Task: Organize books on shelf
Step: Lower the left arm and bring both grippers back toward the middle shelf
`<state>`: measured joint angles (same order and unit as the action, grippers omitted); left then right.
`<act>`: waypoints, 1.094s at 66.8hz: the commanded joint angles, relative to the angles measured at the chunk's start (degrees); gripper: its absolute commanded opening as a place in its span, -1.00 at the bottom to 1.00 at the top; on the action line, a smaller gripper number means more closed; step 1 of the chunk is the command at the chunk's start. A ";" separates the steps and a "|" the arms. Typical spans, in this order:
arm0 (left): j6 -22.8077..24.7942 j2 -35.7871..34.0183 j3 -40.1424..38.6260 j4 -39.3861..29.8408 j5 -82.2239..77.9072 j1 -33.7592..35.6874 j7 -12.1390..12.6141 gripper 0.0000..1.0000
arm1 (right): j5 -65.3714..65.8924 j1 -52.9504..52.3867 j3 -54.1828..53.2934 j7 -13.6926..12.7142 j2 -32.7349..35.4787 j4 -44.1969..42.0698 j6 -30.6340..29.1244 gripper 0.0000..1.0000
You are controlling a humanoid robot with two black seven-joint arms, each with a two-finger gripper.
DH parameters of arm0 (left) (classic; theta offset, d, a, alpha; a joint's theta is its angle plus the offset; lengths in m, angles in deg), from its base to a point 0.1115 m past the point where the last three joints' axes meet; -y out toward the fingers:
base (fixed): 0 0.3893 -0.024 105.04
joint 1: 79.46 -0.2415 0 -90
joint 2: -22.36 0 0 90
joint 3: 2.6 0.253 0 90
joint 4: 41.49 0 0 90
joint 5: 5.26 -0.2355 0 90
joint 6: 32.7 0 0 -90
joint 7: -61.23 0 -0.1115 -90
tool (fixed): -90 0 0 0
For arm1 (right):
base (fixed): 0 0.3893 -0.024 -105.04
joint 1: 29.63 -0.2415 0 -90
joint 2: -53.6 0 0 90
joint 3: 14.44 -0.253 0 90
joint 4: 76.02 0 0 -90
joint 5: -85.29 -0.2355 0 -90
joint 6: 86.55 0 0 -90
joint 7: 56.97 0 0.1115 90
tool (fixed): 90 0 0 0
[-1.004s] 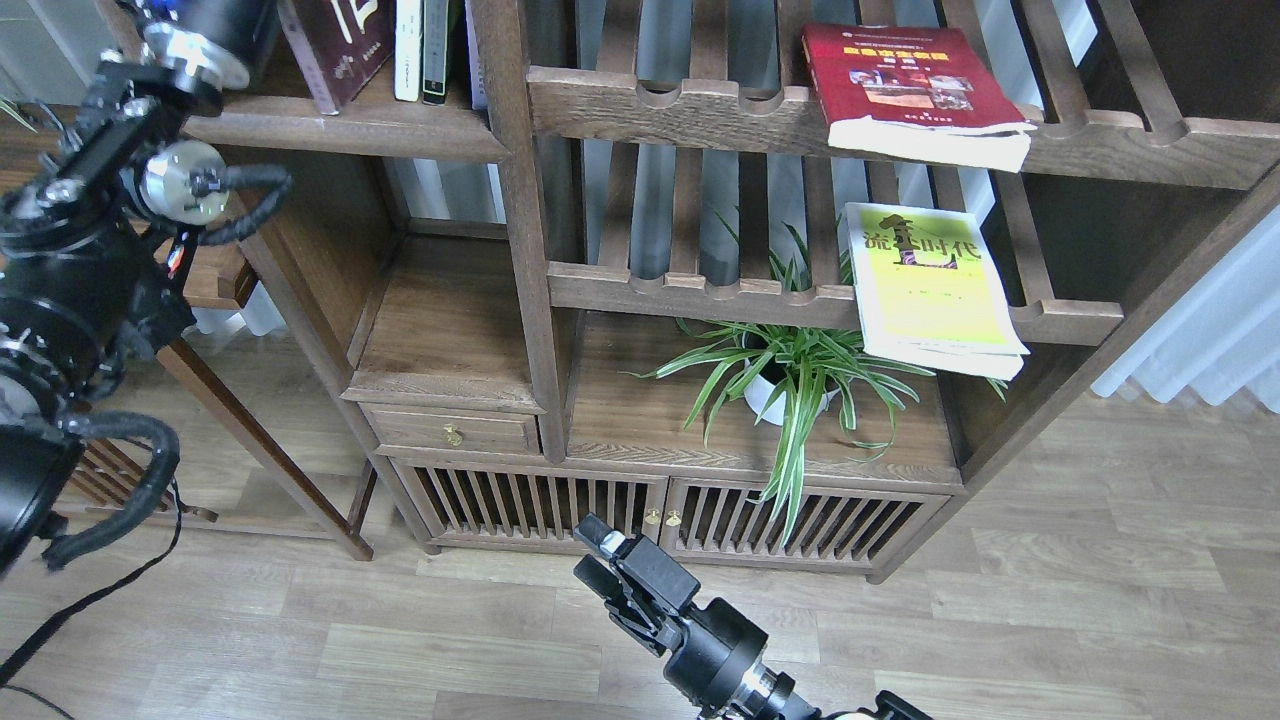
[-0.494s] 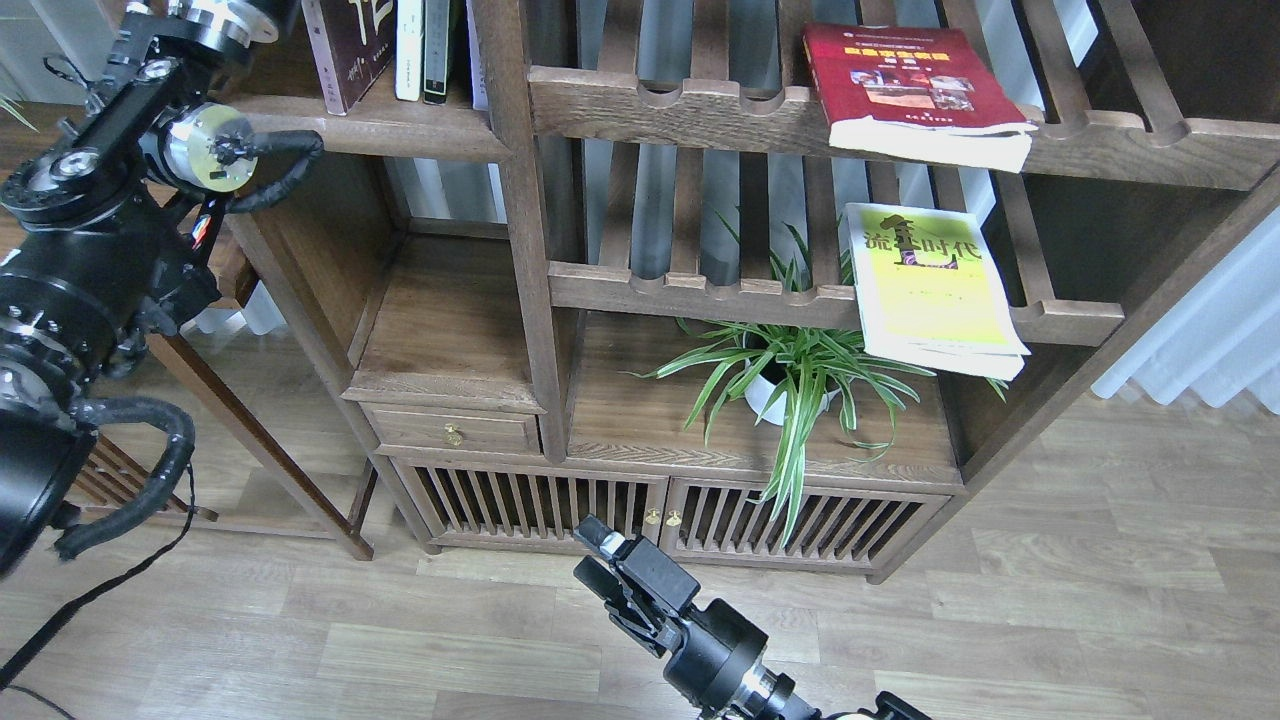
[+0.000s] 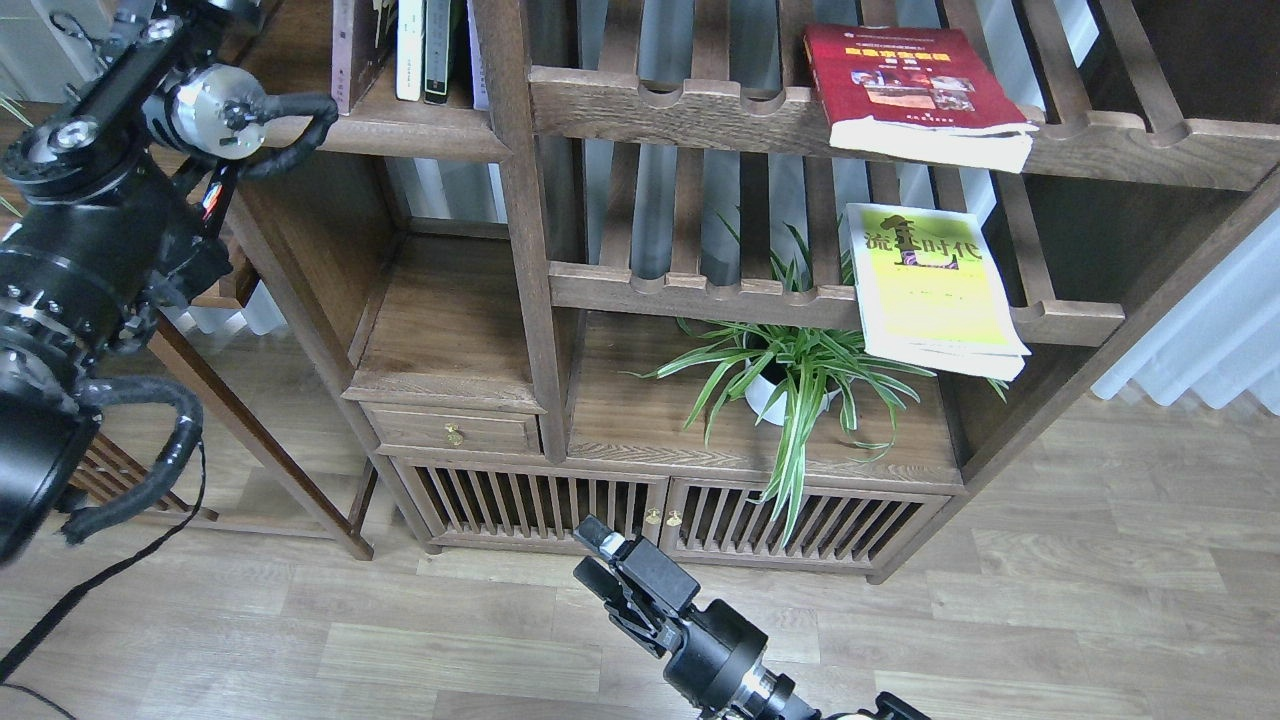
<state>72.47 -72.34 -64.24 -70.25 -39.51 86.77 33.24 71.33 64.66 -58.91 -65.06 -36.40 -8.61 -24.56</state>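
Observation:
The dark maroon book (image 3: 350, 50) stands almost upright on the flat brown shelf (image 3: 400, 130) at the upper left, against a white book (image 3: 407, 50) and a dark one. My left arm reaches up beside it; its gripper is cut off by the top edge. The thick red book (image 3: 915, 80) lies flat on the upper slatted rack. The yellow-green book (image 3: 930, 285) lies flat on the lower slatted rack and overhangs its front. My right gripper (image 3: 593, 556) hovers low over the floor in front of the cabinet, open and empty.
A potted spider plant (image 3: 790, 370) stands on the cabinet top under the lower rack. A dark wood post (image 3: 520, 200) separates the shelf from the racks. A small drawer (image 3: 455, 432) and slatted doors (image 3: 620, 510) are below. A side table leg (image 3: 260, 450) is at the left.
The maroon book has moved right and swung from leaning to almost upright against the other books. My left arm has moved up and right. The right arm has not moved.

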 commanded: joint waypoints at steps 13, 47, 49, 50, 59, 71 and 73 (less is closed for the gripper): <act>0.56 -3.12 -0.24 -12.11 8.41 -5.56 0.00 0.51 | -0.37 0.01 0.18 0.27 0.00 1.50 0.01 0.97; 1.70 -4.70 -5.95 -38.21 10.08 -25.77 1.10 0.74 | -0.54 -0.16 -4.57 0.35 0.00 5.10 0.01 0.97; 2.22 -4.62 -6.39 -39.00 10.08 -26.48 1.45 0.74 | -0.54 -0.16 -5.01 0.35 0.00 5.10 0.01 0.97; 2.40 -4.61 -6.48 -39.27 10.08 -26.66 1.63 0.75 | -0.54 -0.16 -5.10 0.27 0.00 5.10 0.01 0.97; 9.60 -4.61 -7.62 -40.85 10.34 -28.06 3.47 0.76 | -0.28 -1.04 -7.20 0.27 0.00 4.40 0.01 0.97; 12.82 -4.00 -7.18 -42.34 12.89 -32.45 7.34 0.76 | -0.46 -2.62 -10.37 0.35 0.00 4.31 0.01 0.97; 12.82 -3.47 -6.92 -43.48 13.85 -34.30 8.83 0.76 | -0.46 -2.71 -11.33 0.35 0.00 4.31 0.01 0.97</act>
<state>84.56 -76.66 -71.79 -111.63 -28.04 56.70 38.65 71.04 62.72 -67.81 -64.79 -36.40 -4.29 -24.54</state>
